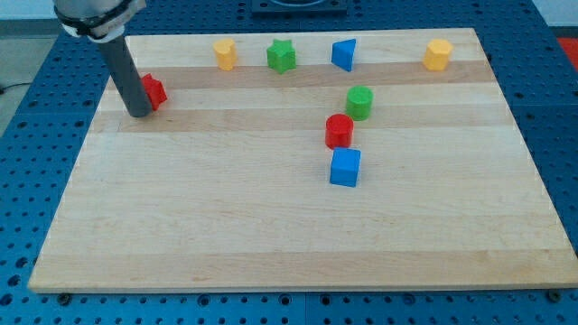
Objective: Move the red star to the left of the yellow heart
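- My tip (140, 114) is down on the wooden board (271, 244) near the view's top left corner, pressed right up against the left side of the red star (154, 91). No jaws on this thing, it's just a plain dark rod, so nothing is gripped.
- The red star sits partly hidden behind the rod, so its shape is hard to make out.
- The yellow heart (225, 53) is along the view's top edge, to the right of the red star and a bit higher up, well apart.
- Same top row going right: green star (281, 56), blue triangle-ish block (343, 55), yellow hexagon-ish block (438, 54).
- Mid board: green cylinder (359, 102), red cylinder (339, 131) just below-left of it, blue cube (345, 168) below that.
- No writing or labels I can read anywhere.
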You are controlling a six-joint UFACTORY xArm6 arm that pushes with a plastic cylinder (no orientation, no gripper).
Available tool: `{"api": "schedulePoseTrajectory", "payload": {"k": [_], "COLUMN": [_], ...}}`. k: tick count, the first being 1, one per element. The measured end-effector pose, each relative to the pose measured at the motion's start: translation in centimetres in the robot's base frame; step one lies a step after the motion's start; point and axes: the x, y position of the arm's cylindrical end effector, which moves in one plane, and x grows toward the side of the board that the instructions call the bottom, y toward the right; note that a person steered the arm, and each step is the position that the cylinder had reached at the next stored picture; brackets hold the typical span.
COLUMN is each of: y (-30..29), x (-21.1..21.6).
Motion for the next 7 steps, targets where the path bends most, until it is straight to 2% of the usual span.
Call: {"api": "schedulePoseTrajectory", "payload": {"k": [3,7], "y": [0.3,3.3], "x": [-5.0,-5.8]}}
